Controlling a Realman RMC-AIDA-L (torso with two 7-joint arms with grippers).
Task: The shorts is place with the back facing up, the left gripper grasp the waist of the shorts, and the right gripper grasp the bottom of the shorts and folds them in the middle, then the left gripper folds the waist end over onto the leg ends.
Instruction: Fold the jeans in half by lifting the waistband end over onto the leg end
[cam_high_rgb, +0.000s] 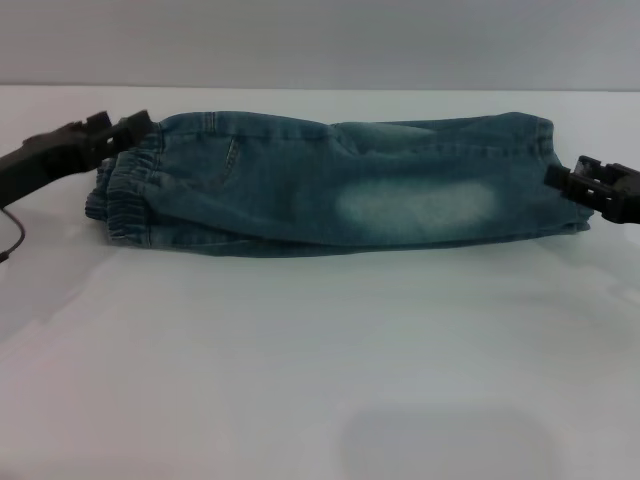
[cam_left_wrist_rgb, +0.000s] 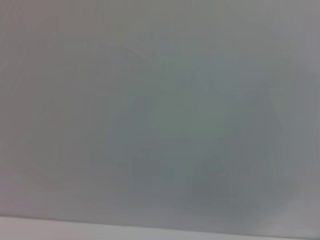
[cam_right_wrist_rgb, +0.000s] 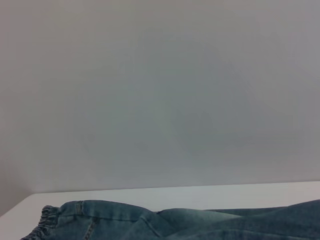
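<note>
The blue-green denim shorts (cam_high_rgb: 300, 180) lie folded lengthwise on the white table, a long strip with a pale worn patch on top. The gathered elastic waist (cam_high_rgb: 125, 200) is at the left end and the leg ends (cam_high_rgb: 548, 150) are at the right end. My left gripper (cam_high_rgb: 128, 130) is at the far corner of the waist, above the cloth. Just off the right end, beside the leg hems, sits my right gripper (cam_high_rgb: 556, 178). The right wrist view shows the shorts (cam_right_wrist_rgb: 200, 222) with the waist (cam_right_wrist_rgb: 47, 220) at one end. Only a blank grey surface fills the left wrist view.
The white table (cam_high_rgb: 300, 350) stretches wide in front of the shorts. A grey wall (cam_high_rgb: 320, 40) rises behind the table's far edge. A thin black cable (cam_high_rgb: 15, 235) hangs from the left arm.
</note>
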